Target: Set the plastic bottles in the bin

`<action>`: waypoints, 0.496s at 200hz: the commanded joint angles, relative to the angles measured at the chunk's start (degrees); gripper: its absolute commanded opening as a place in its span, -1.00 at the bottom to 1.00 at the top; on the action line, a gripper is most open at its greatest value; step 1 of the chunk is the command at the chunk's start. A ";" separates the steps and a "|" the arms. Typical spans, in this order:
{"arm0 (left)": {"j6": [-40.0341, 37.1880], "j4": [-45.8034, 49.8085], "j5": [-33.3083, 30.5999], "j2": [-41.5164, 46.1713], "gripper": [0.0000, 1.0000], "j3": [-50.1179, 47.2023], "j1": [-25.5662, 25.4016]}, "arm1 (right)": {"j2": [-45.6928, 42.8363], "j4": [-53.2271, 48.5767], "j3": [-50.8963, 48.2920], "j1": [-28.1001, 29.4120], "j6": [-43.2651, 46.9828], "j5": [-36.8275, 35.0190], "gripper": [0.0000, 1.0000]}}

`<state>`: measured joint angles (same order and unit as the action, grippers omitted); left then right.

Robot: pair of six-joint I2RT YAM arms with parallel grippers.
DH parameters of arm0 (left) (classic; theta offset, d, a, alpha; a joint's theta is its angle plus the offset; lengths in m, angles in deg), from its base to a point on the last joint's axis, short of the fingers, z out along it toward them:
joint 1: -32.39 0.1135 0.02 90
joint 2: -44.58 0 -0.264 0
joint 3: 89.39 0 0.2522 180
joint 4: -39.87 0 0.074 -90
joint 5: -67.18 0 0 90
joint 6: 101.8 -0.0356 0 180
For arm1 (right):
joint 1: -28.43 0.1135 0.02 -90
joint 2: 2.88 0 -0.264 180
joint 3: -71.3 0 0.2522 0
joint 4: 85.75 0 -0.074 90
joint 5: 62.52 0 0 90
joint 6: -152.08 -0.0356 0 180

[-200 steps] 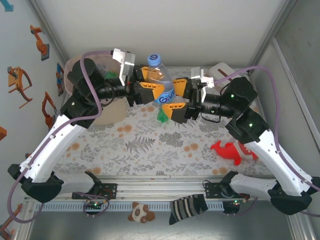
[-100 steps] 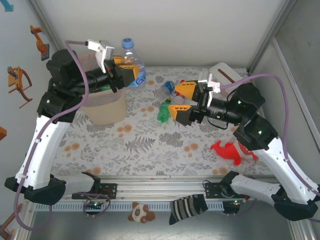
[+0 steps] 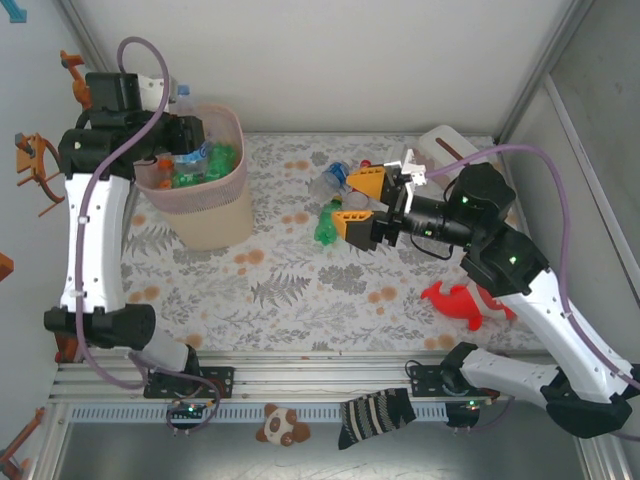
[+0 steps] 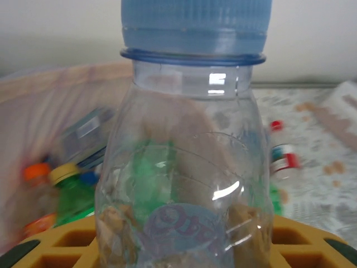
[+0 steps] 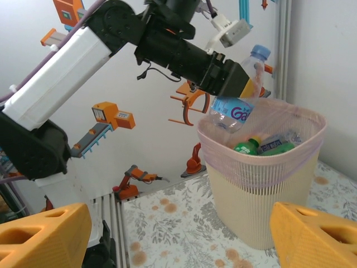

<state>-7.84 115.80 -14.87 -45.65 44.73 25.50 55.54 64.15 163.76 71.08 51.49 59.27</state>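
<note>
A clear plastic bottle (image 4: 184,167) with a blue cap (image 4: 195,25) is tilted over the bin. My left gripper (image 5: 245,86) is shut on its body, yellow fingers (image 4: 50,251) at both sides. The bin (image 3: 215,215) is a cream basket with a pink liner (image 5: 262,167) and holds several bottles, among them a green one (image 5: 245,146). More bottles (image 3: 335,185) lie in a loose pile at the table's middle, one green (image 3: 325,230). My right gripper (image 3: 358,205) hangs open just right of that pile, its yellow fingers (image 5: 44,234) wide apart and holding nothing.
A red toy figure (image 3: 460,300) lies on the flowered cloth at the right. A white tissue box (image 3: 445,140) stands at the back right. The left wall carries robot stickers (image 5: 106,117). A striped sock (image 3: 375,415) and a small plush (image 3: 282,425) lie by the front rail.
My left arm swung from the table's middle to the far left, carrying the clear bottle over the bin. My right gripper drew back a little to the right and stayed open.
</note>
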 commanded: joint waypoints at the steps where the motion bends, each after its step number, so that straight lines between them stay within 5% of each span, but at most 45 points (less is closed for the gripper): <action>1: -3.60 8.61 -7.49 -3.10 -0.07 4.27 1.37 | 0.20 -0.02 1.37 0.50 1.05 -0.34 0.65; 99: -9.67 17.15 -27.95 -21.19 -0.08 19.37 4.41 | -0.01 -0.89 0.68 0.50 1.35 -0.66 0.65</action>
<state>-14.63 130.07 -36.95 -64.76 61.91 29.21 55.93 63.32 163.76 71.08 51.68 59.27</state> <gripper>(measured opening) 0.463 0.826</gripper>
